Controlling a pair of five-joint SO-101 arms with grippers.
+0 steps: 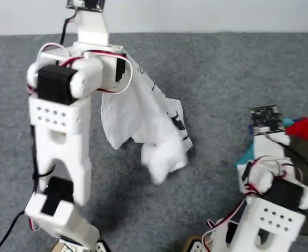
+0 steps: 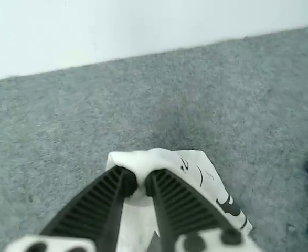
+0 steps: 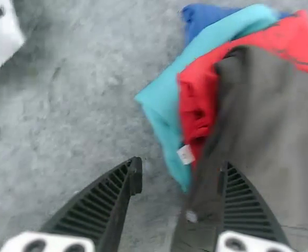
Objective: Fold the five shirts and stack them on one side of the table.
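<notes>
My left gripper (image 2: 136, 185) is shut on the top edge of a white shirt (image 2: 195, 176) with black print. In the high view the white shirt (image 1: 154, 126) hangs from the raised left arm (image 1: 64, 115), its lower part bunched on the grey table. At the right edge lies a loose pile: a blue shirt (image 3: 206, 16), a teal shirt (image 3: 167, 105), a red shirt (image 3: 248, 58) and a dark grey shirt (image 3: 269, 121) on top. My right gripper (image 3: 181, 181) is open just above the near edge of that pile, with the teal and dark grey hems between its fingers.
The grey felt table top (image 1: 222, 68) is bare between the white shirt and the pile. A white wall (image 2: 91, 26) runs behind the table's far edge. The right arm (image 1: 272, 205) stands at the front right, partly over the pile (image 1: 303, 131).
</notes>
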